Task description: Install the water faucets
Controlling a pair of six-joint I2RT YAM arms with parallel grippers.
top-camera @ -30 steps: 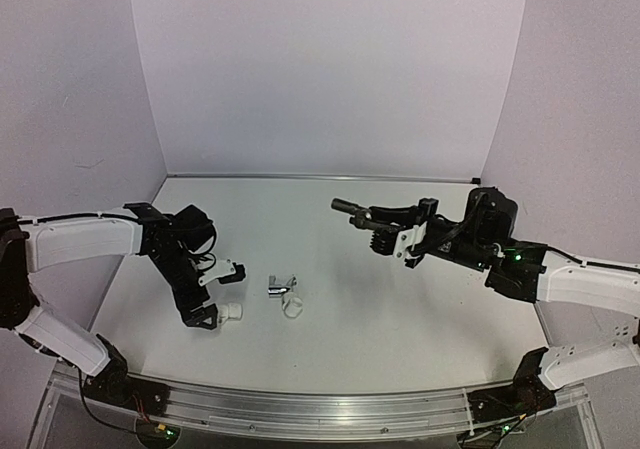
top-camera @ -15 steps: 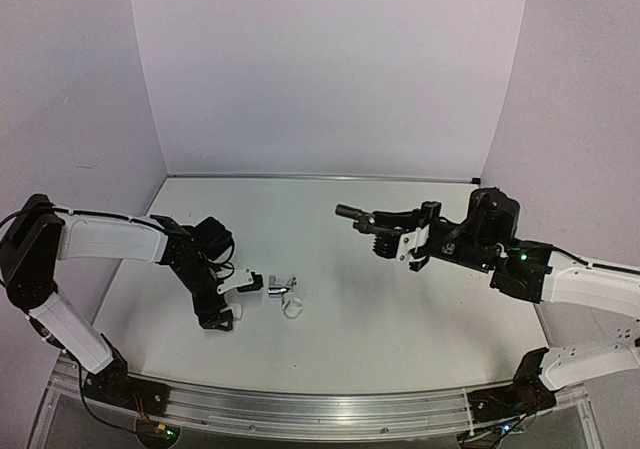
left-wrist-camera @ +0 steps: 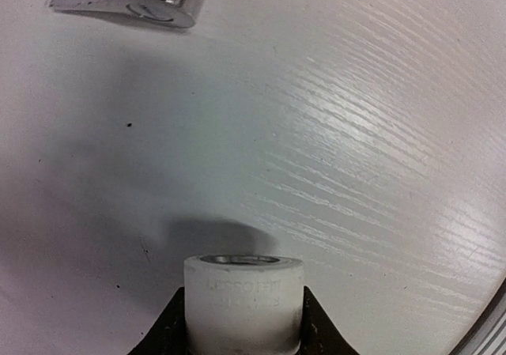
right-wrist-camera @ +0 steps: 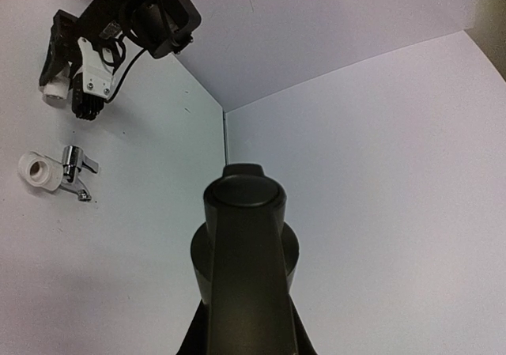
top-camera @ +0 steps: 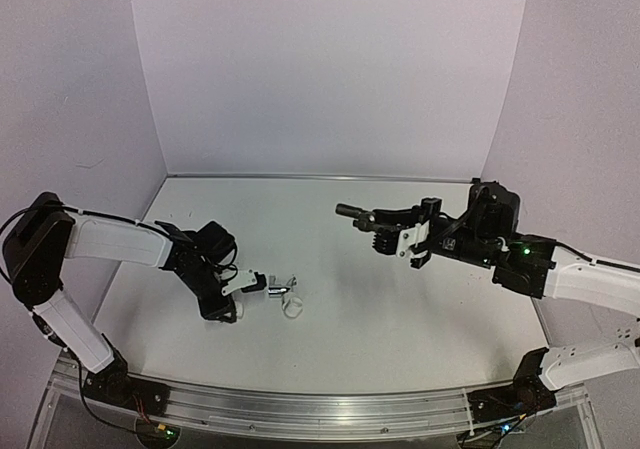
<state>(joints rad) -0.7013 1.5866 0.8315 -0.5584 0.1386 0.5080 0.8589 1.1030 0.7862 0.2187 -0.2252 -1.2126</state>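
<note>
Gripping white fitting [left-wrist-camera: 243,304]: left fingers [left-wrist-camera: 168,335] | right fingers [top-camera: 390,231] clamp black faucet [right-wrist-camera: 243,236] aloft | chrome faucet [top-camera: 281,287] on counter [top-camera: 350,309]

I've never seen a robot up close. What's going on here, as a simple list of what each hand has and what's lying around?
Left gripper: shut on a white plastic piece, low over the table
Right gripper: shut on the black faucet, held up in the air
Chrome faucet: lying on the table, in neither gripper
Second white piece: right beside the chrome faucet
</note>
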